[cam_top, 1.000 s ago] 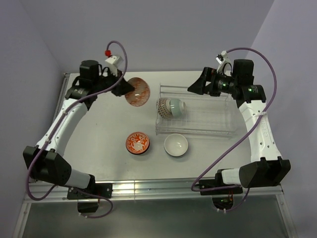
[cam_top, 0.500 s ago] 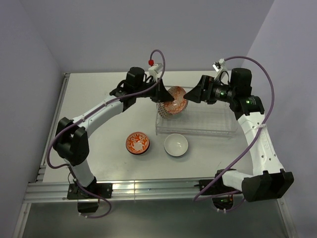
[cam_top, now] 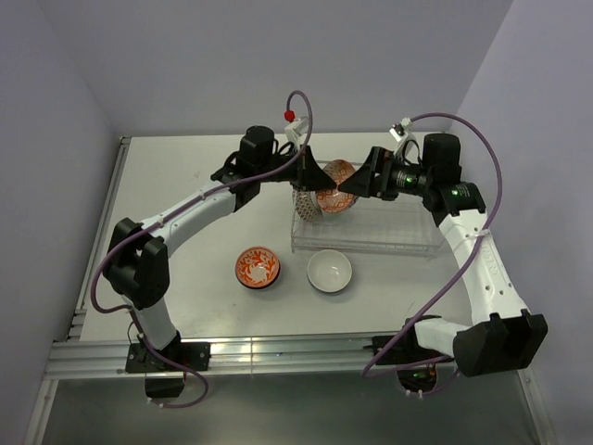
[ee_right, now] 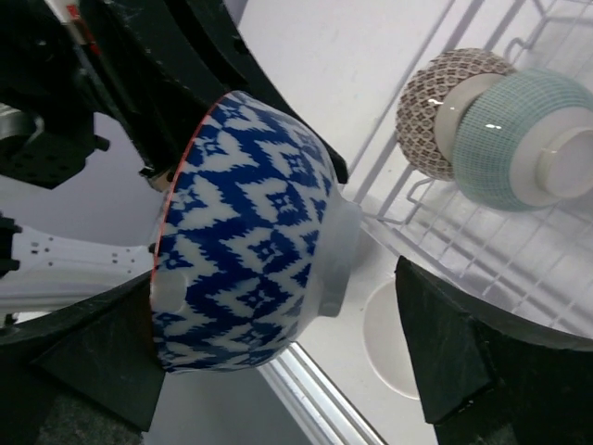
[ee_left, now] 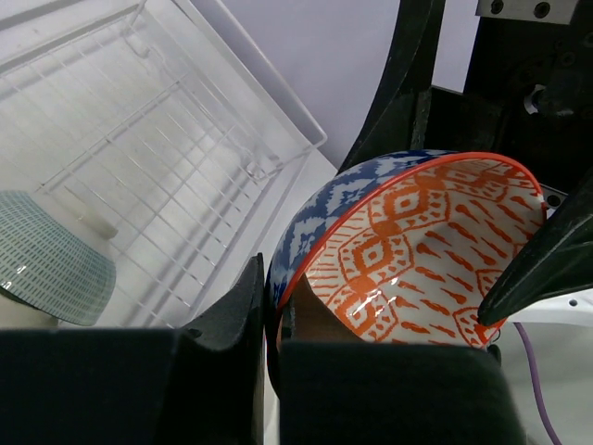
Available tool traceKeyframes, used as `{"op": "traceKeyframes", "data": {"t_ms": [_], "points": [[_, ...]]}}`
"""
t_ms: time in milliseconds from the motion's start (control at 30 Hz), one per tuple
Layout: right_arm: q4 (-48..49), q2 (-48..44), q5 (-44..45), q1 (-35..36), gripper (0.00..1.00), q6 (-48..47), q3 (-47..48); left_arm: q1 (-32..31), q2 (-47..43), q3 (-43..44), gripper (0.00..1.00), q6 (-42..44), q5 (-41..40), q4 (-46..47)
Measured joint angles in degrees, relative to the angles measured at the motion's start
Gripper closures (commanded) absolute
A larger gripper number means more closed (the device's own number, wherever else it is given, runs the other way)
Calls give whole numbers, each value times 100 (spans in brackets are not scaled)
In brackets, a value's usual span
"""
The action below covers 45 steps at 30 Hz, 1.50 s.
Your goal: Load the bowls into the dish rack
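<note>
Your L hand (ee_left: 269, 324) is clenched on the rim of the blue-orange bowl (ee_left: 417, 250), held tilted over the dish rack (ee_left: 167, 139). R hand (ee_right: 273, 283) is spread wide, fingers either side of that bowl. Just beyond it, brown bowl (ee_right: 435, 93) & green bowl (ee_right: 505, 139) stand racked.

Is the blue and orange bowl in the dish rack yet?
No: the left claw holds the bowl tipped sideways, above the dish rack.
</note>
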Motion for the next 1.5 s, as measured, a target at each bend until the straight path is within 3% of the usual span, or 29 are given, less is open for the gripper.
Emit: {"op": "traceKeyframes", "data": {"t_ms": [267, 367, 400, 500, 533, 600, 633, 733, 833, 1067, 1200, 1500], "points": [[190, 116, -509, 11, 32, 326, -87, 0, 0, -184, 100, -146, 52, 234], [201, 146, -509, 11, 53, 457, -114, 4, -11, -256, 100, -162, -20, 339], [212, 155, -522, 11, 73, 455, -114, 4, -11, -269, 100, -175, -31, 350], [238, 179, -542, 11, 100, 461, -114, 7, -11, -275, 92, -186, -44, 354], [238, 186, -544, 11, 100, 461, -114, 9, -11, -275, 81, -179, -44, 348], [236, 208, -595, 7, 100, 455, -114, 31, -11, -275, 72, -190, -4, 339], [236, 225, -612, 7, 100, 448, -114, 39, -11, -275, 60, -188, 11, 354], [227, 297, -640, -9, 100, 442, -114, 70, -46, -275, 40, -208, 66, 352], [221, 328, -632, -96, 100, 437, -111, 136, -118, -275, 31, -173, 70, 295], [52, 424, -369, -490, 100, 258, 9, 520, -420, -352, 21, 103, 70, -133], [-297, 660, 483, -737, 100, -127, 245, 922, -730, -420, 14, 354, 63, -479], [-719, 1451, 2323, -756, 100, -693, 348, 2098, -1716, -713, 12, 817, 50, -1084]]}}
